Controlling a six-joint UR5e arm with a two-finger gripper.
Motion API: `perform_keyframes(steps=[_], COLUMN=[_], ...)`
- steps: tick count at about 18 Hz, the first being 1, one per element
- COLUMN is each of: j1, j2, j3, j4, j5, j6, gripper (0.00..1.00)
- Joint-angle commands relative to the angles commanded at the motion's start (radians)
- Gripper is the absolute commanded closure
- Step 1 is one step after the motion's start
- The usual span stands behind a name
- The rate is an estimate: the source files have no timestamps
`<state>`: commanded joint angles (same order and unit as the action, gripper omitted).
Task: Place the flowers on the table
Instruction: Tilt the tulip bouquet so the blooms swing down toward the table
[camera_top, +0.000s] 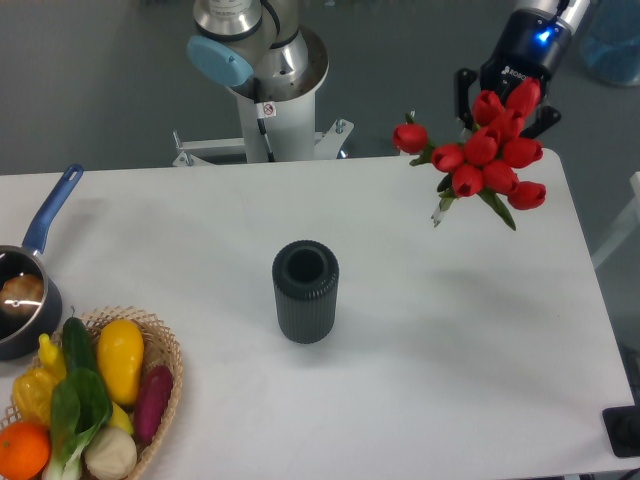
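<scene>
Overhead, jaws (505, 95) bearing unreadable white lettering grip the flowers (487, 155) above the table (400, 330).

One fixed camera looks steeply down over the table (420, 330).

Up at the back stands the robot's silver-grey metal base column (268, 100) on a round flange, with a pale blue rounded joint cap (217, 58) on its left side and a brushed silver joint housing (232, 14) above it. A small white sticker with a red mark (266, 109) sits on the column — too small to read. Over on the right, the black two-finger gripper (505, 92) — dark slim fingers (464, 92), white lettering on the black body, a blue light (544, 34) glowing above.
</scene>
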<state>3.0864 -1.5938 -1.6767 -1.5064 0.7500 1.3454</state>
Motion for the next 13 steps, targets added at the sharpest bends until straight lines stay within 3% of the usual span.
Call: perform_keyframes(steps=[6, 11, 13], j1=[-0.026, -0.09, -0.135], j2=[-0.003, -0.054, -0.072], j3=[0.02, 0.1, 0.113], j4=[0.003, 0.008, 0.047], j5=[0.086, 0.156, 0.23], j6=[-0.063, -0.17, -0.211], gripper=[0.68, 0.68, 0.68])
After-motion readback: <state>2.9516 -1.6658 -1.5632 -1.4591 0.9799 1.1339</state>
